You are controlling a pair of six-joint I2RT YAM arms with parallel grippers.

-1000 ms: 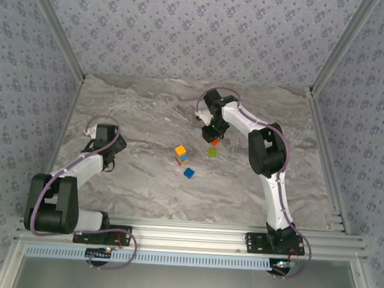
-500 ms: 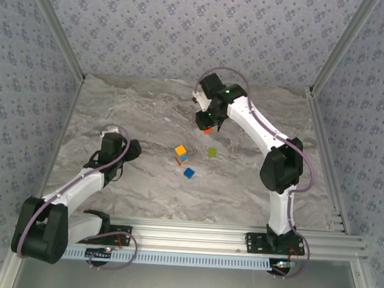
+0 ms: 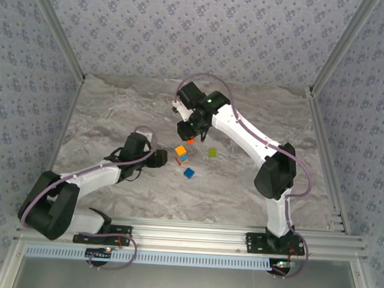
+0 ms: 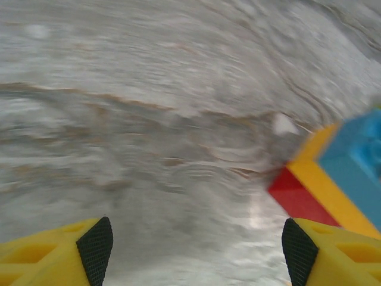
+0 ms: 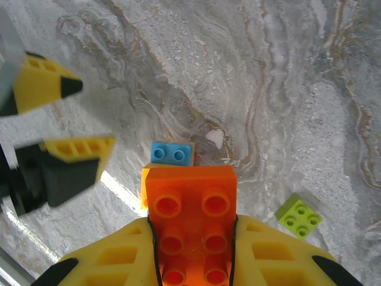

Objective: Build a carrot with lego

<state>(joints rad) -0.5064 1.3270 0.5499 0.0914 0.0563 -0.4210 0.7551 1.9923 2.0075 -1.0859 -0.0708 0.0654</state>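
Orange brick (image 5: 190, 238) is sitting clamped in the right gripper (image 3: 189, 137), hovering just beyond the carrot (image 3: 181, 155), one short orange, blue and red stack on the marble table (image 3: 115, 113). One blue brick (image 3: 189, 173) and one green brick (image 3: 212, 152) are lying loose nearby. The left gripper (image 3: 160, 158) is sitting just left of the stack, jaws apart, empty.

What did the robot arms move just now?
The right gripper, shut on an orange brick, carried it to the left, up close to the small brick stack. The left gripper, open, swung to the right and reached toward the same stack. The stack, the loose blue brick and the lime green brick stayed where they were.
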